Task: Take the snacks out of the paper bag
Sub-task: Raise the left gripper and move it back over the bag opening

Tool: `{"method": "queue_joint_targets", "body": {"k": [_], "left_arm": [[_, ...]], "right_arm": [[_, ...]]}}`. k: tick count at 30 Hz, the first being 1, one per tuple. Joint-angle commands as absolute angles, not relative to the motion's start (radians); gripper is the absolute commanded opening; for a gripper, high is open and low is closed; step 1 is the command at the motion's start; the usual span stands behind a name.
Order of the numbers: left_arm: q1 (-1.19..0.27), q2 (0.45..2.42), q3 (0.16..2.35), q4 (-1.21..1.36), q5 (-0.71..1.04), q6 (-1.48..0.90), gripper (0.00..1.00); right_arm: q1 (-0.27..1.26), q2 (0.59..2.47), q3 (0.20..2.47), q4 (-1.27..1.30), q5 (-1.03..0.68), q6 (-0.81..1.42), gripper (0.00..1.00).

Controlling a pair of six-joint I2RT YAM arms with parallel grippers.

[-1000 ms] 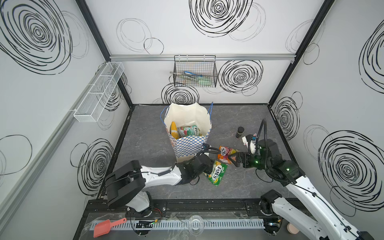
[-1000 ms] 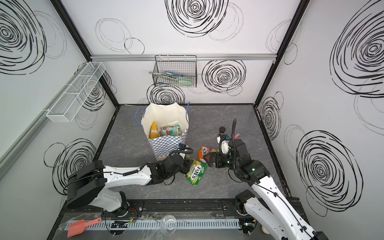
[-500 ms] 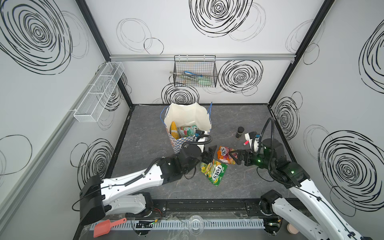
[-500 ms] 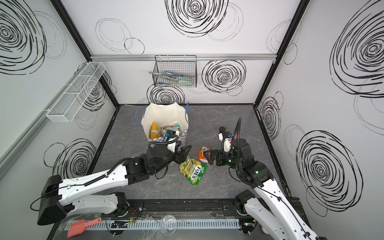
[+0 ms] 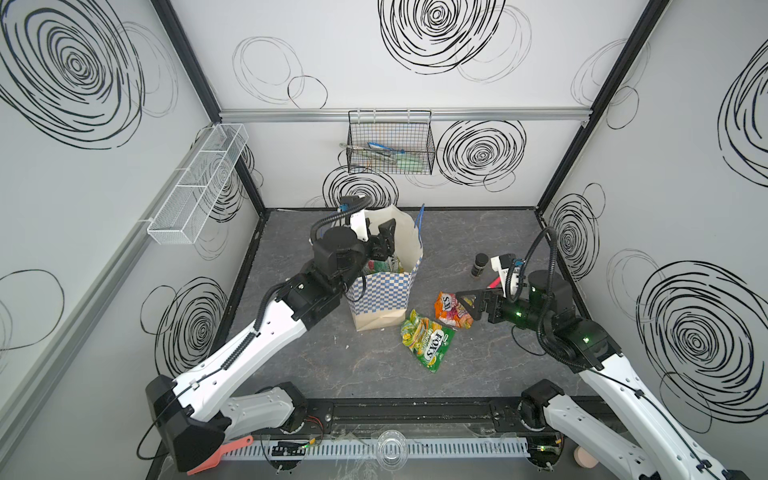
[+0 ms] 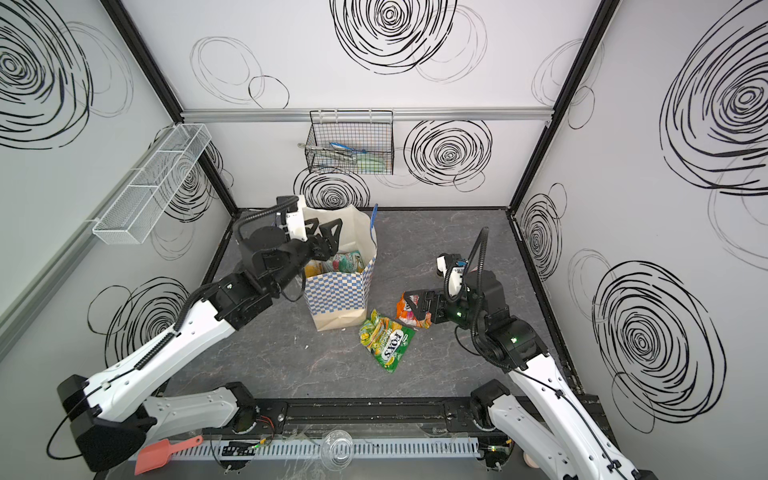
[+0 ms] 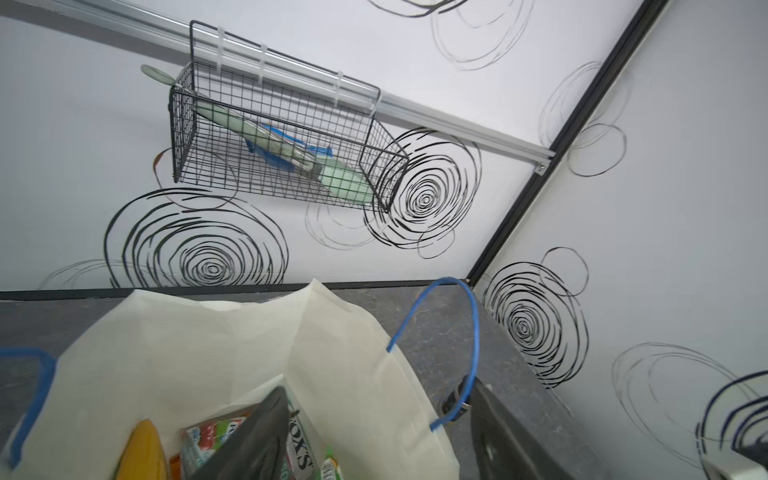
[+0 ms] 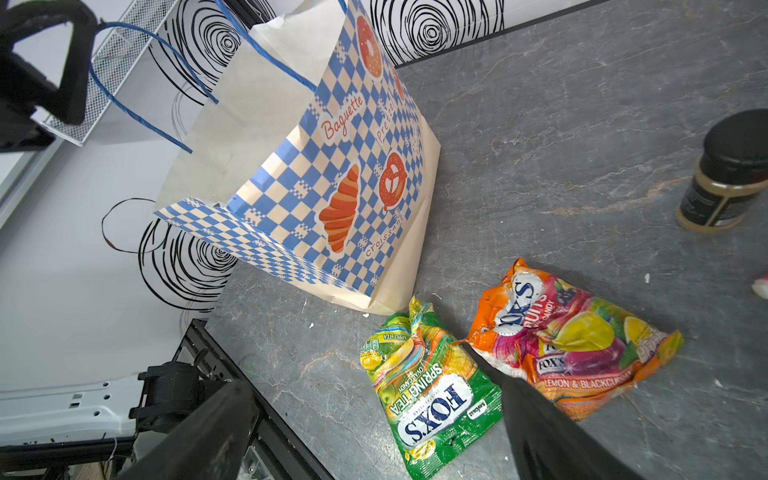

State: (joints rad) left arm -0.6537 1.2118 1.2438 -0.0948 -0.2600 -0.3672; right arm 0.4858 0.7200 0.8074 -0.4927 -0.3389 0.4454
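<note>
Top views: paper bag (image 5: 384, 291) stands upright at frame centre on the table (image 5: 332, 365), snacks (image 6: 347, 264) showing in its open mouth. Above that mouth hangs the left pincer (image 6: 323, 232), jaws apart, nothing held. Two packets lie out: green packet (image 5: 428, 343) just right of the bag base, orange packet (image 5: 451, 309) just beside it. The right pincer (image 5: 471, 307) is spread wide over the orange one's right end, empty, contact unclear. One dark jar (image 5: 479, 264) sits further right.

Left wrist: at least three packets show inside, among them a yellow packet (image 7: 143, 451); full count hidden. Step looks like reaching in for the next one. That calls for dropping between the bag walls, clear of the blue handle (image 7: 469, 332), then closing on one packet.

Right wrist: one bag, two packets, one jar.
</note>
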Motion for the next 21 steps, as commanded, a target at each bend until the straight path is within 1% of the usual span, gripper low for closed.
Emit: {"method": "queue_joint_targets", "body": {"k": [1,8,12,21], "left_arm": [[-0.603,1.293,1.327,-0.187,-0.181,-0.313,0.71],[-0.525,1.466,1.483,-0.377,-0.086,-0.233,0.69],[-0.514,1.554,1.562,-0.51,-0.064,-0.191,0.7],[-0.505,1.69,1.574,-0.633,-0.057,-0.153,0.7]], "right_arm": [[0.484,0.702,0.829,-0.484,-0.348,0.446,0.97],[0.485,0.689,0.823,-0.495,-0.346,0.446,0.97],[0.485,0.685,0.82,-0.491,-0.346,0.446,0.97],[0.485,0.684,0.819,-0.492,-0.348,0.44,0.97]]}}
